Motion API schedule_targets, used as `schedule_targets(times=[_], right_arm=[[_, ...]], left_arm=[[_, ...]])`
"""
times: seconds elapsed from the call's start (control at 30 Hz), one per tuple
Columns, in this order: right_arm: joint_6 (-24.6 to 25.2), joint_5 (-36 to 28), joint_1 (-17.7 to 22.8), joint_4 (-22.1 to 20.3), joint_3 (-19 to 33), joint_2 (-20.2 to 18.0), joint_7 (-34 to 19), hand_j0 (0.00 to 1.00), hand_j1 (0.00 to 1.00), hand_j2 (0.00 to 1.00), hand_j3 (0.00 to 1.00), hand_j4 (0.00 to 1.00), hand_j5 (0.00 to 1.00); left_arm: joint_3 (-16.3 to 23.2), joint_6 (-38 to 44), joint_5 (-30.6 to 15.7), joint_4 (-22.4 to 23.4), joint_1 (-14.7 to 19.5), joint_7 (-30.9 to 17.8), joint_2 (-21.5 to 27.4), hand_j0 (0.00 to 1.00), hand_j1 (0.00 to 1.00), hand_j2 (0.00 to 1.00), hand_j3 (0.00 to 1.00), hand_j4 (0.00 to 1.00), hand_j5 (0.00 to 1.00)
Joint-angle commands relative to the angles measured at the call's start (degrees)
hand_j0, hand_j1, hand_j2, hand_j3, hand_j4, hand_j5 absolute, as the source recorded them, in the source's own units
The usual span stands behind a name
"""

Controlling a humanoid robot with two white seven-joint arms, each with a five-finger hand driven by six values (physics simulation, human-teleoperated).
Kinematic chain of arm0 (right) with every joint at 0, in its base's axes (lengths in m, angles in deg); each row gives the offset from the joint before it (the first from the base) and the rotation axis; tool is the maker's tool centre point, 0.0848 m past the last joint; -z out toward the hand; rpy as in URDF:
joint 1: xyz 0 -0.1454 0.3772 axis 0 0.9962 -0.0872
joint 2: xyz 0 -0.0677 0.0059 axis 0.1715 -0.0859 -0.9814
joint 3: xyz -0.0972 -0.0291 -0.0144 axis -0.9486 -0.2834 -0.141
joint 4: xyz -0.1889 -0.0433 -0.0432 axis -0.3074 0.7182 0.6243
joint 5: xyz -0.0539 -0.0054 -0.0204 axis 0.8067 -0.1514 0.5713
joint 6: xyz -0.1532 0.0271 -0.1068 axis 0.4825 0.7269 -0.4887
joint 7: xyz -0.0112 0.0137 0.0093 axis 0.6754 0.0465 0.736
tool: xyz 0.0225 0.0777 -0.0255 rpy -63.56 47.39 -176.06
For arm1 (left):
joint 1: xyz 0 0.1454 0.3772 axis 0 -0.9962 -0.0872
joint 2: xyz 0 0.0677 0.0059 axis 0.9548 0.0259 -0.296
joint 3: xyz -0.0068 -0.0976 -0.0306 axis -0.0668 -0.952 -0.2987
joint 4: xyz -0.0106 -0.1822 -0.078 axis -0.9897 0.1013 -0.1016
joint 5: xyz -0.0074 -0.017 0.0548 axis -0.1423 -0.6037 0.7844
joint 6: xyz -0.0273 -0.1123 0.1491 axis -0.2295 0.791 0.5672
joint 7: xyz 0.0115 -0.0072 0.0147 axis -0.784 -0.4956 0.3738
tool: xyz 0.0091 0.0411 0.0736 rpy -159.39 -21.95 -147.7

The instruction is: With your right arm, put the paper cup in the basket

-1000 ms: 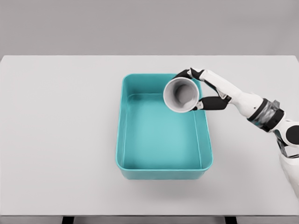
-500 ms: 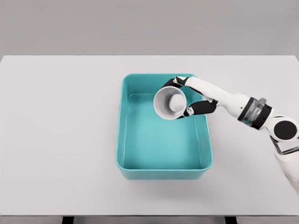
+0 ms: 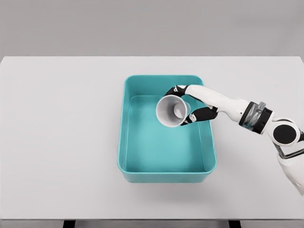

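Hidden behind the paper cup [image 3: 171, 110]: part of the palm of the right hand [image 3: 192, 104], and most of its fingers. Covered by the same cup, a patch of the floor of the basket [image 3: 164, 175]. Cut off by the right edge: the upper right arm [image 3: 290, 164]. Cut off by the lower edge: the table [image 3: 61, 142] legs.

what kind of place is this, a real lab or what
Most likely a simulated test bench, not a real room: a plain white table against a blank grey backdrop, with one teal basket, and the robot's right hand holding a paper cup over it.
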Motion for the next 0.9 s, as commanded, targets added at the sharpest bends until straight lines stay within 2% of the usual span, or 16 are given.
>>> schedule_targets(times=[0.0, 0.03, 0.07, 0.13, 0.5, 0.63, 0.73, 0.87], right_arm=[[-0.09, 0.63, -0.17, -0.04, -0.14, -0.16, 0.02, 0.66, 0.66, 0.66, 0.66, 0.66, 0.66], [-0.17, 0.89, -0.26, -0.04, -0.49, -0.07, 0.02, 0.75, 0.75, 0.75, 0.75, 0.75, 0.75], [-0.09, 1.42, -0.35, -0.04, -0.93, -0.07, 0.02, 0.9, 0.9, 0.9, 0.9, 0.9, 0.9], [-0.09, 2.65, -0.35, -0.04, -0.93, -0.07, 0.02, 0.98, 0.98, 0.98, 0.98, 0.98, 0.98], [0.18, 1.51, -0.88, -0.04, 0.21, -0.6, 0.02, 0.99, 0.99, 0.99, 0.99, 0.99, 0.99], [2.29, -8.94, 0.17, -0.04, 8.91, -2.36, 0.02, 1.0, 1.0, 1.0, 1.0, 1.0, 1.0], [4.66, -19.23, 1.32, -0.04, 11.99, -7.98, 0.02, 1.0, 1.0, 1.0, 1.0, 1.0, 1.0], [4.75, -21.17, 4.74, 0.05, 15.24, -10.62, 0.02, 1.0, 1.0, 1.0, 1.0, 1.0, 1.0]], left_arm=[[-0.06, 0.02, -0.01, 0.0, -0.09, -0.01, 0.0, 1.0, 1.0, 1.0, 1.0, 1.0, 1.0], [0.02, 0.02, -0.01, 0.0, -0.09, -0.01, 0.0, 1.0, 1.0, 1.0, 1.0, 1.0, 1.0], [-0.06, 0.02, -0.01, 0.0, -0.09, -0.01, 0.0, 1.0, 1.0, 1.0, 1.0, 1.0, 1.0], [0.02, 0.02, -0.01, 0.0, -0.09, -0.01, 0.0, 1.0, 1.0, 1.0, 1.0, 1.0, 1.0], [0.02, -0.07, -0.01, 0.0, -0.09, -0.01, 0.0, 1.0, 1.0, 1.0, 1.0, 1.0, 1.0], [0.02, -0.07, -0.01, 0.0, -0.09, -0.01, 0.0, 1.0, 1.0, 1.0, 1.0, 1.0, 1.0], [0.02, -0.07, -0.01, 0.0, -0.09, -0.01, 0.0, 1.0, 1.0, 1.0, 1.0, 1.0, 1.0], [0.02, -0.07, -0.01, 0.0, -0.09, -0.01, 0.0, 1.0, 1.0, 1.0, 1.0, 1.0, 1.0]])
